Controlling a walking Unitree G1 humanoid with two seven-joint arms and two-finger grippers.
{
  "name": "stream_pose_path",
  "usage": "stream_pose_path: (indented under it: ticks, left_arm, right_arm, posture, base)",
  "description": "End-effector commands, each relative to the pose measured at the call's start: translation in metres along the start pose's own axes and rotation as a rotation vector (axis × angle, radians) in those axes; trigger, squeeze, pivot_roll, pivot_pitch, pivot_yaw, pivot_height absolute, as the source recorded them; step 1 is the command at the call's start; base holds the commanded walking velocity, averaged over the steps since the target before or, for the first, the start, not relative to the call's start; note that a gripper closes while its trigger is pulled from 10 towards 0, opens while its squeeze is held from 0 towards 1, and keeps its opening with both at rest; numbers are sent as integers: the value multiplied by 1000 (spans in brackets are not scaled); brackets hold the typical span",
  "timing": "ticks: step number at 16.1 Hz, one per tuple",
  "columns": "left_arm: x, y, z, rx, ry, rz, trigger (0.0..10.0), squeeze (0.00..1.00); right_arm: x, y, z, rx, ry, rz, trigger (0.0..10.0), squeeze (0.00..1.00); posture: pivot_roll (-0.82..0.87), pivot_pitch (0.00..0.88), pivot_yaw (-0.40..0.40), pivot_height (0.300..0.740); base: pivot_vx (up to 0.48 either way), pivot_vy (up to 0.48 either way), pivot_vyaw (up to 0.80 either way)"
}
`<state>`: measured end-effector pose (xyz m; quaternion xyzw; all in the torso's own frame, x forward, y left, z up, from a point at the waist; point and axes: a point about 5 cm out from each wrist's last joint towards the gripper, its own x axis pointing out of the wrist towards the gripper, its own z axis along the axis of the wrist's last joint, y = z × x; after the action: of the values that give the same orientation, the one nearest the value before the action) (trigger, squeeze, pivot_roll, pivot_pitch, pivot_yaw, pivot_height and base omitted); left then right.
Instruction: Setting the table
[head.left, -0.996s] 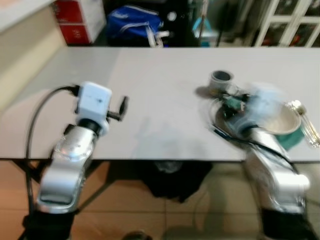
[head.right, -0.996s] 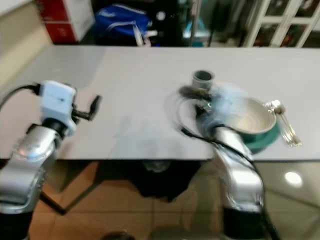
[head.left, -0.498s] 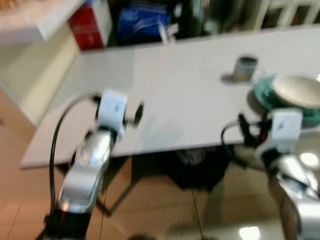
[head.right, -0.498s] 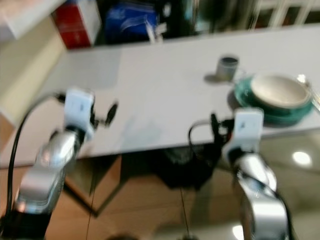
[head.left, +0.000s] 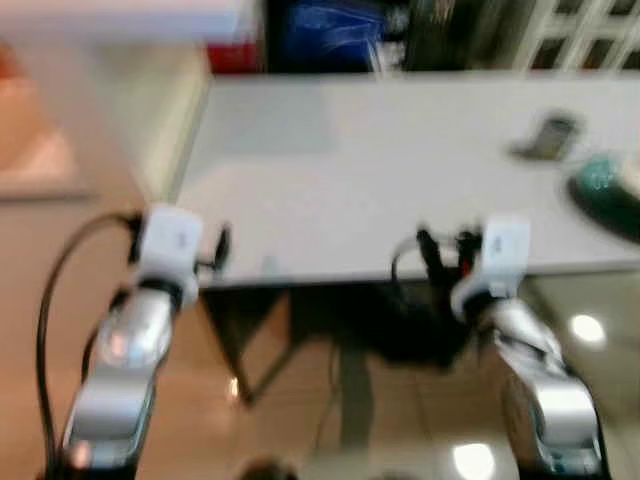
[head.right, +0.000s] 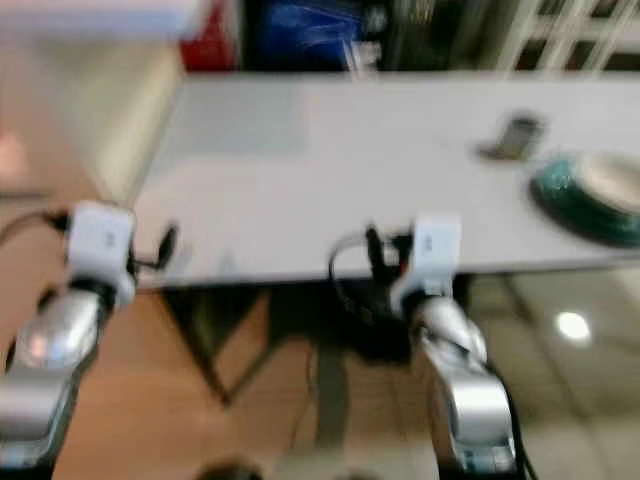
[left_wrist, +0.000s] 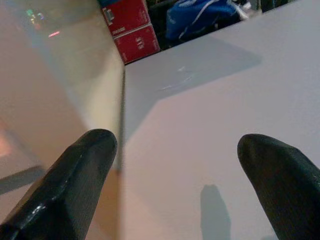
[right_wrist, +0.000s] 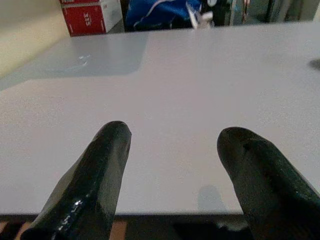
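1. The head views are coming through blurred, looking down over the near edge of a long pale grey table (head.left: 400, 190) that is stretching across the middle of the frame.
2. The left gripper (left_wrist: 175, 175) is hovering at the table's near left corner, toward the lower left of the eye views. Its two black fingers (left_wrist: 75, 185) are standing wide apart with nothing between them.
3. The right gripper (right_wrist: 172, 175) is sitting just at the table's front edge, near the lower centre of the eye views. Its fingers (right_wrist: 95, 180) are likewise spread well apart and are gripping nothing, with bare tabletop showing in the gap.
4. Over at the right edge of the frame, a teal plate (head.right: 575, 195) is lying on the table with a pale bowl (head.right: 615, 180) resting on it, though the blur is making the details hard to read.
5. A small grey cup (head.right: 518, 135) is standing just beside the plate, toward the upper right, well apart from both grippers.
6. Beyond the far edge of the table, a blue bag (right_wrist: 160, 12) is slumping in the upper middle of the frame, and a red box (left_wrist: 131, 27) is sitting next to it toward the upper left.
7. A cream-coloured counter (head.left: 150, 110) is running along the left side, and tan floor tiles (head.left: 300, 430) are showing below the table.
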<state>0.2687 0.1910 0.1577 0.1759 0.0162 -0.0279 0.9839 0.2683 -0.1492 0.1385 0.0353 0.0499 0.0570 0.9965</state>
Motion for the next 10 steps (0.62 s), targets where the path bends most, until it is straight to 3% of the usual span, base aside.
stream_pose_path:
  ticks: [1,5,10]
  left_arm:
    - [2,3,10,14,-27,-6,10000,0]
    - [14,6,33,-10,-91,14,10000,0]
    - [8,7,31,-10,-76,8,10000,0]
  right_arm:
    - [2,2,8,-11,-39,7,10000,0]
    - [6,2,15,8,-65,15,10000,0]
    - [7,11,19,-10,-79,71,10000,0]
  posture:
    - [42,52,16,740]
    - [44,71,34,740]
    - [44,86,30,740]
  base:
    - [0,480,0]
    - [0,480,-700]
    - [0,480,-800]
